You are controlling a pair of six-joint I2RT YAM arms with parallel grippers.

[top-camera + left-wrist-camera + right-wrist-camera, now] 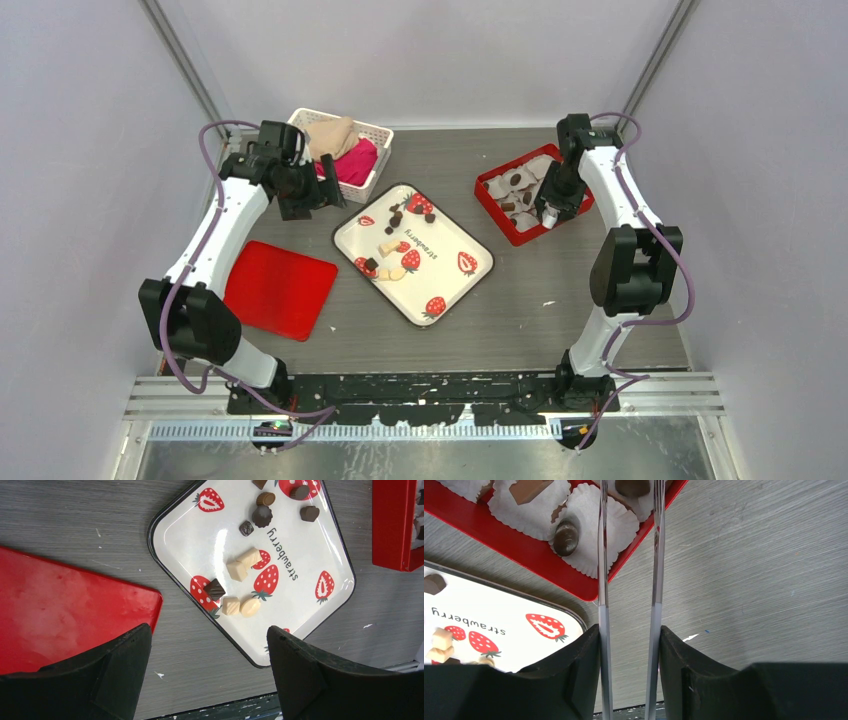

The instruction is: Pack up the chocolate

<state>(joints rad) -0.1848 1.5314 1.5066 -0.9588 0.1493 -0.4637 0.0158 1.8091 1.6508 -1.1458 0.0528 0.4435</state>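
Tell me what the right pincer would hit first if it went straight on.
The right pincer carries tongs, so probably a white paper cup in the red box, by the dark chocolate; depth is unclear.

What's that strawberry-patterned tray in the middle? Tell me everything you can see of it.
The white rectangular tray has rounded corners, a thin dark rim, red strawberry prints and the word "strawberry". Glossy, perhaps enamel. It lies flat, turned diagonally, on the grey wood-grain table, between a flat red lid and a red box, touching neither. Small dark chocolates and pale cream pieces sit on it.
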